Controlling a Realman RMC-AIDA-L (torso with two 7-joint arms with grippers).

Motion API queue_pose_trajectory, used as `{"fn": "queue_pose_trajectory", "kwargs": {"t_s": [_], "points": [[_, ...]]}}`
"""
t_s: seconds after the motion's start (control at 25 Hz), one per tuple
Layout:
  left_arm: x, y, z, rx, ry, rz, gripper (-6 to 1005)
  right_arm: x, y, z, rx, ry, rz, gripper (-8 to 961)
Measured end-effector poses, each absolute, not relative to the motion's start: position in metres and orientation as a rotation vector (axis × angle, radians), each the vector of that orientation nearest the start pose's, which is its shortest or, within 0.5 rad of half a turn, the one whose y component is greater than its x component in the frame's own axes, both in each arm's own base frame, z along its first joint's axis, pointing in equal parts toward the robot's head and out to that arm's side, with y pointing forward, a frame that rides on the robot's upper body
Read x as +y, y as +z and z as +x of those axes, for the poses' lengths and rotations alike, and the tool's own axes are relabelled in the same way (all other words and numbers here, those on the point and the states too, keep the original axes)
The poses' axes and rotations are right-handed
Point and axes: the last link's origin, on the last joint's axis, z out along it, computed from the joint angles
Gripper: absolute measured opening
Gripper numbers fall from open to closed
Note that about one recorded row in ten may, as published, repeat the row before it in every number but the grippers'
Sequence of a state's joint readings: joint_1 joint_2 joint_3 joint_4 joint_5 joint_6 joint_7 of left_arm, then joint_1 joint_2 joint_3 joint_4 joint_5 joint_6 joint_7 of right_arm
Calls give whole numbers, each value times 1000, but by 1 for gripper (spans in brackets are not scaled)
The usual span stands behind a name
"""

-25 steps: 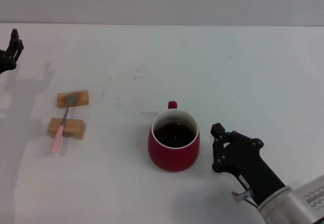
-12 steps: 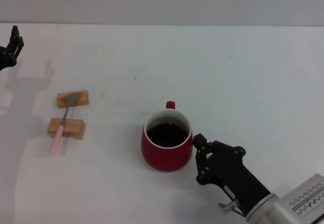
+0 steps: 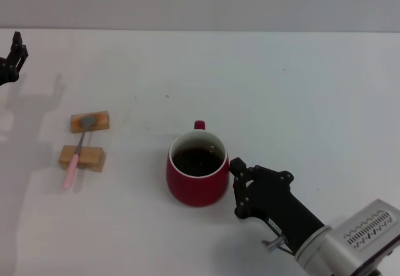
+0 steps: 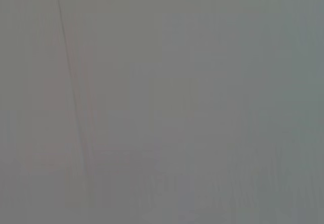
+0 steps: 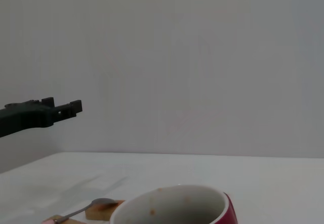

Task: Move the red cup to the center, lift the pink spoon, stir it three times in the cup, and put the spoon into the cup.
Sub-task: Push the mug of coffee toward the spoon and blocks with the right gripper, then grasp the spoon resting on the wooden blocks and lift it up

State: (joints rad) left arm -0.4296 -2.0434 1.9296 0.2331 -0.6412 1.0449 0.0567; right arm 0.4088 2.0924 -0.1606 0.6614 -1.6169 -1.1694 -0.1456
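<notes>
White table [image 3: 300, 88]; right gripper [image 3: 240, 185] touching red cup [image 3: 196, 177], jaws shut. Push slow, low, avoid tipping; pink spoon [image 3: 77, 154] far beyond cup.

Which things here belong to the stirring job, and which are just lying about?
Job:
- rounded dark-red mug with white rim
- slim pink-handled metal spoon
- right pincer beside the mug
- left pincer, far left, raised

Lying about:
- two tan wooden blocks under the spoon
- white table
</notes>
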Motion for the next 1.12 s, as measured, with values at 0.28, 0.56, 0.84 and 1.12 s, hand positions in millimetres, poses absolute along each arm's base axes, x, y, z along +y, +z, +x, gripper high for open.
{"fn": "queue_pose_trajectory", "kwargs": {"t_s": [0.28,0.56,0.84,1.12], "points": [[351,22,-344,-443,-502,-1492,790,221,-148,245,690,793,-2047,0],[349,20,-343,-438,-512,-1497,789,222,-107,281,647,777,-1776,0],[331,8,-339,-417,-554,-1520,789,222,-66,312,558,702,-1545,0],[306,-10,-335,-418,-593,-1575,788,208,-52,330,557,642,-1460,0]]}}
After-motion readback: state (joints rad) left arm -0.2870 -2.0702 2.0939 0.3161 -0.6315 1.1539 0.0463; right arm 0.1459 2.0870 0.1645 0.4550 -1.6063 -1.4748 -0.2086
